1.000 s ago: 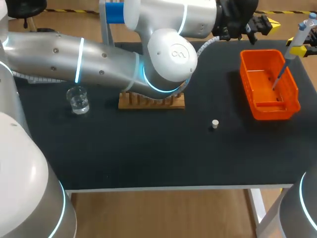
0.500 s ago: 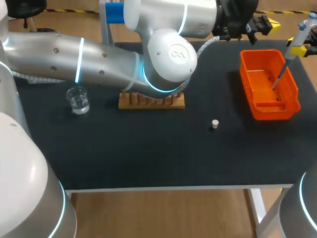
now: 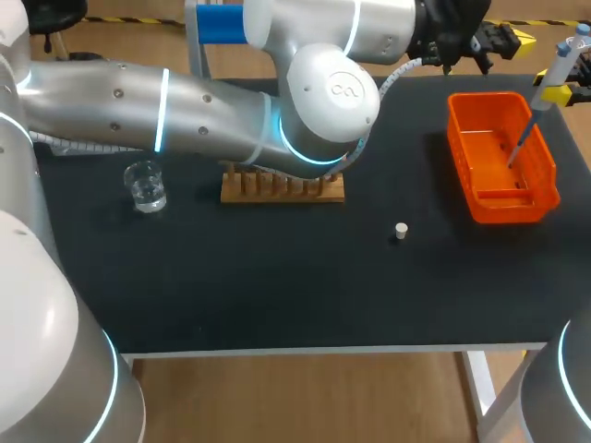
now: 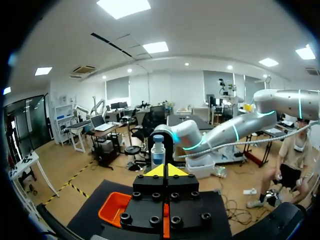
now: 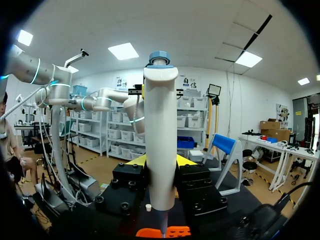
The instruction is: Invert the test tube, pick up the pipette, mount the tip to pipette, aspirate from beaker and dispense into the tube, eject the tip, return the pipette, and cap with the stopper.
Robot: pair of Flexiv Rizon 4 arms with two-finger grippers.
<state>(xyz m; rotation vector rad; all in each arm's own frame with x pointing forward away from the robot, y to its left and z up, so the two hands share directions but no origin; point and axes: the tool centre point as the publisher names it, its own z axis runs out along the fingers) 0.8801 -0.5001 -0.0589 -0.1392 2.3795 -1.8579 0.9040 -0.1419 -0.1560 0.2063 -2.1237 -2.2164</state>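
In the head view my left arm (image 3: 332, 92) is swinging its elbow rightward, while the right hand (image 3: 557, 92) is holding the pipette (image 3: 565, 60) over the orange bin (image 3: 462, 138), probably for ejecting the tip. In the left wrist view the left hand (image 4: 166, 170) is apparently closing on nothing. In the right wrist view the fingers are gripping the pipette.

Silver arms (image 3: 111, 101), cyan rings (image 3: 162, 111), black yellow-tipped gripper (image 4: 167, 171)

My left arm (image 3: 185, 111) gleams in glossy silver-white shells above a matt black desk (image 3: 277, 286). The bin (image 3: 503, 210) is shiny orange plastic, the rack (image 3: 282, 189) bare wood, the beaker (image 3: 145, 185) clear glass. The pipette (image 5: 160, 145) is smooth off-white plastic. My right end effector (image 5: 160, 161) is matt black and yellow-tipped.
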